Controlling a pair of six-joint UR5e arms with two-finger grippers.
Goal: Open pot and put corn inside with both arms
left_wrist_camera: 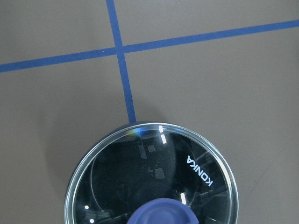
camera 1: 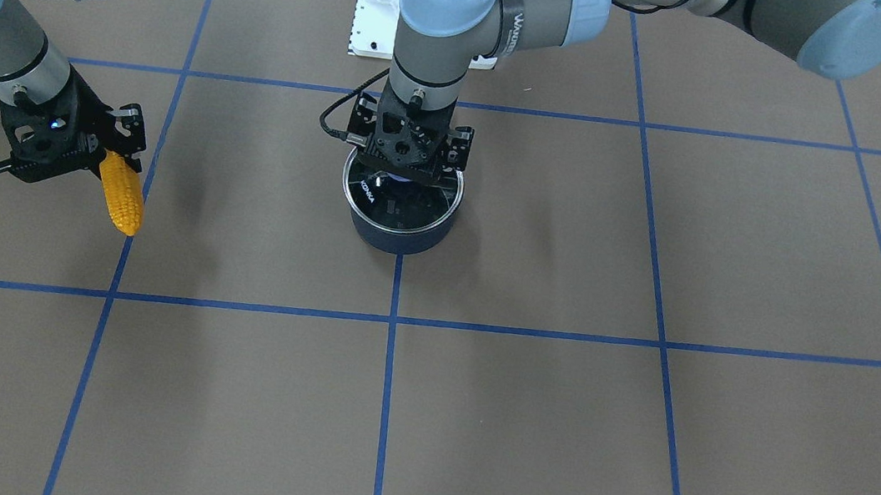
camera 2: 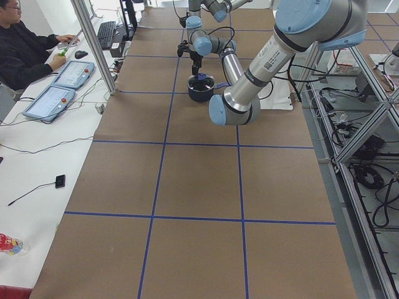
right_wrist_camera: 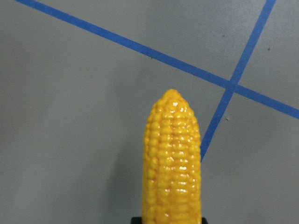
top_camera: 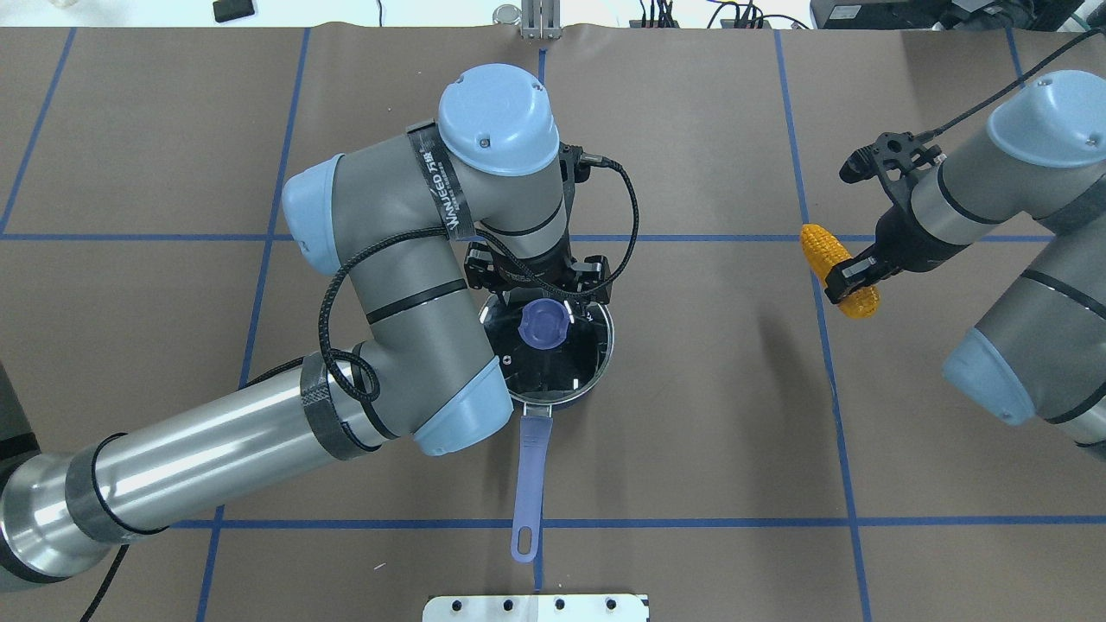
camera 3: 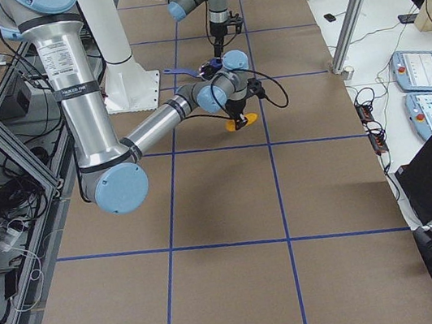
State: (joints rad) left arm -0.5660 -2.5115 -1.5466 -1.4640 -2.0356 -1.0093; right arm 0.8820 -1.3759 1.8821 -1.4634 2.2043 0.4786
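The dark blue pot (top_camera: 596, 380) stands mid-table with its glass lid (top_camera: 581, 356) on and its lavender handle (top_camera: 529, 484) pointing toward the robot's base. My left gripper (camera 1: 406, 169) hangs straight down over the lid, its jaws either side of the blue knob (top_camera: 544, 324). I cannot tell whether they press on it. The left wrist view shows the lid (left_wrist_camera: 154, 172) and the top of the knob (left_wrist_camera: 161, 212). My right gripper (top_camera: 851, 275) is shut on the yellow corn (top_camera: 828, 249) and holds it above the table, well to the pot's right. The corn (right_wrist_camera: 173, 158) shows at the lower centre of the right wrist view.
Blue tape lines (camera 1: 383, 409) divide the brown table into squares. The white base plate (top_camera: 536, 608) lies at the near edge, behind the pot handle. In the exterior left view an operator (camera 2: 25, 47) sits at a side bench with pendants (camera 2: 50, 103).
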